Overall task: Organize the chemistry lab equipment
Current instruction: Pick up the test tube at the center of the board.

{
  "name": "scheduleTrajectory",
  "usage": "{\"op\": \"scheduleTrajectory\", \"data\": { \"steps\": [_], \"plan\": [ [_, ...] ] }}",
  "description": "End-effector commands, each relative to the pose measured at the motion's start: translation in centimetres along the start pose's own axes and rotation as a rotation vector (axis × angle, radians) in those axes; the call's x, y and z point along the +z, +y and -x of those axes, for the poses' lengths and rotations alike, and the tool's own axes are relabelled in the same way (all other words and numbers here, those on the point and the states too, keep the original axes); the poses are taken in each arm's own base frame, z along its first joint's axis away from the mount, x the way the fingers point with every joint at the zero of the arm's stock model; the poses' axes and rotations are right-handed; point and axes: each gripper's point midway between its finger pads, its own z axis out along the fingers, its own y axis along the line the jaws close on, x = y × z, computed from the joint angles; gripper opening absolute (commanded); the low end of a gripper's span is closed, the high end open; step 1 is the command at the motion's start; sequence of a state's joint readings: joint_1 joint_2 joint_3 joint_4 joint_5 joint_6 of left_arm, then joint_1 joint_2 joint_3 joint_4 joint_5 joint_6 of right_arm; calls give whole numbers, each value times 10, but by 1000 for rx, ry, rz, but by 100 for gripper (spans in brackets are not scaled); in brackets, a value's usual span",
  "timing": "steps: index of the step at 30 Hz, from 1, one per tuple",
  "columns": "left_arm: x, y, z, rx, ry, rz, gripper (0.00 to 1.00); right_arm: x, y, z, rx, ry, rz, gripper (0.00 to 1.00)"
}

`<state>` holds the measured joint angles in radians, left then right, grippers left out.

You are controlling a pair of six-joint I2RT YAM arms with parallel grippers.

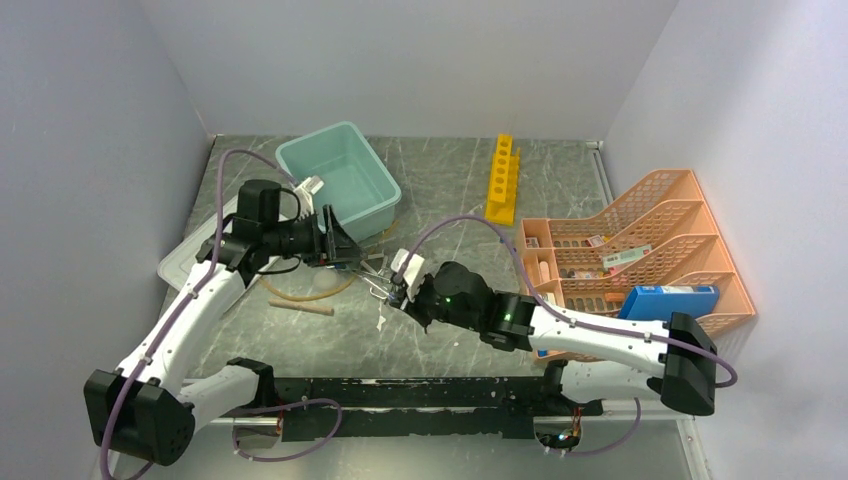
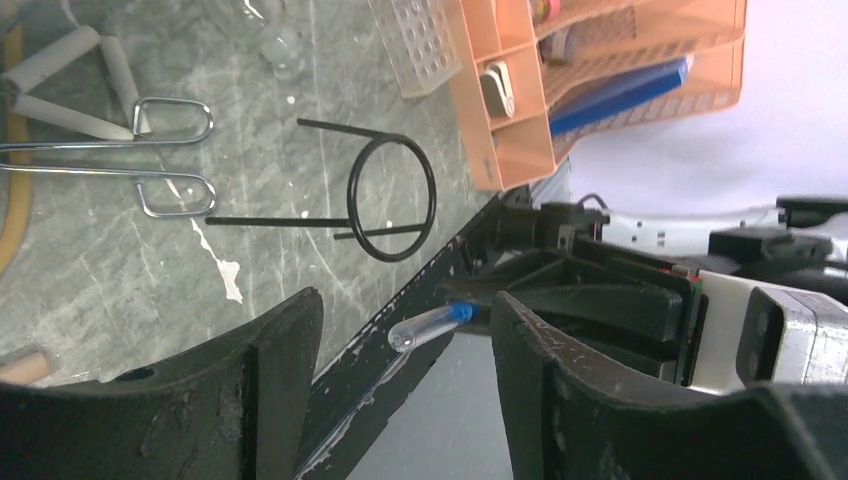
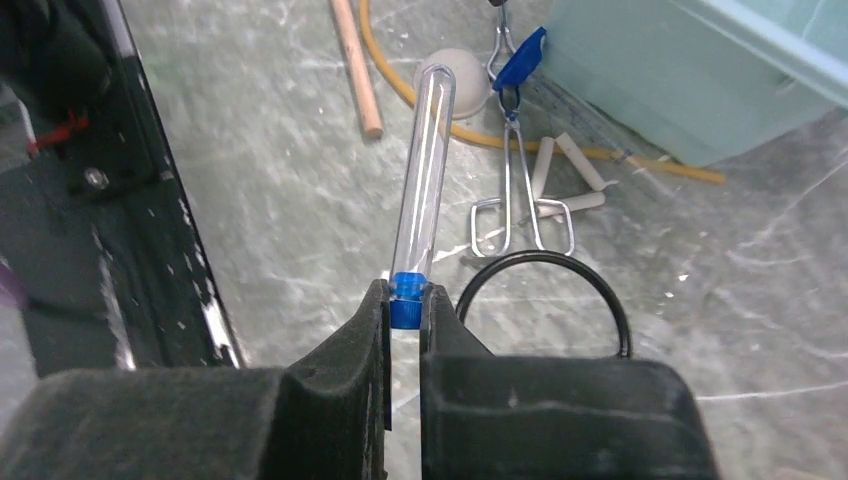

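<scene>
My right gripper (image 3: 406,300) is shut on the blue cap of a clear tube (image 3: 422,170) and holds it above the table; the tube points toward my left gripper (image 1: 345,250). The left gripper (image 2: 405,340) is open and empty, and the tube (image 2: 430,326) shows between its fingers without touching them. The black wire ring stand (image 2: 390,200) lies below, also seen in the right wrist view (image 3: 545,300). Silver wire clips (image 2: 170,150) lie beside it. The tan hose (image 3: 560,150) and wooden stick (image 3: 355,60) lie nearby. The yellow rack (image 1: 503,178) stands at the back.
A pale teal tub (image 1: 340,180) stands behind the left gripper, its grey-white lid (image 1: 190,255) to the left. An orange mesh organiser (image 1: 630,260) with a blue box (image 1: 668,300) stands at the right. The arms' black base rail (image 1: 420,395) runs along the near edge.
</scene>
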<state>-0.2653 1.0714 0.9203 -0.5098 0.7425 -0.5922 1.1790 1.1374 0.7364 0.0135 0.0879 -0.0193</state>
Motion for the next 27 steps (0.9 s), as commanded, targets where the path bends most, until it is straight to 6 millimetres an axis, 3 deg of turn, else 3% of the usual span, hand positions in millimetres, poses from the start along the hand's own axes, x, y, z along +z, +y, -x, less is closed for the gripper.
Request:
{"op": "scheduleTrajectory", "data": {
  "steps": [1, 6, 13, 20, 27],
  "plan": [
    [-7, -14, -19, 118, 103, -112, 66, -11, -3, -10, -277, 35, 65, 0],
    [-9, -6, -37, 152, 181, -98, 65, -22, 12, -12, -466, -17, 190, 0],
    [2, -17, -69, 184, 276, -152, 64, -30, 13, -4, -519, -40, 208, 0],
    [12, -34, -114, 247, 453, -209, 63, -43, 20, 1, -618, -69, 271, 0],
    [9, -51, -127, 299, 509, -263, 62, -44, 20, -6, -748, -25, 320, 0]
  ]
}}
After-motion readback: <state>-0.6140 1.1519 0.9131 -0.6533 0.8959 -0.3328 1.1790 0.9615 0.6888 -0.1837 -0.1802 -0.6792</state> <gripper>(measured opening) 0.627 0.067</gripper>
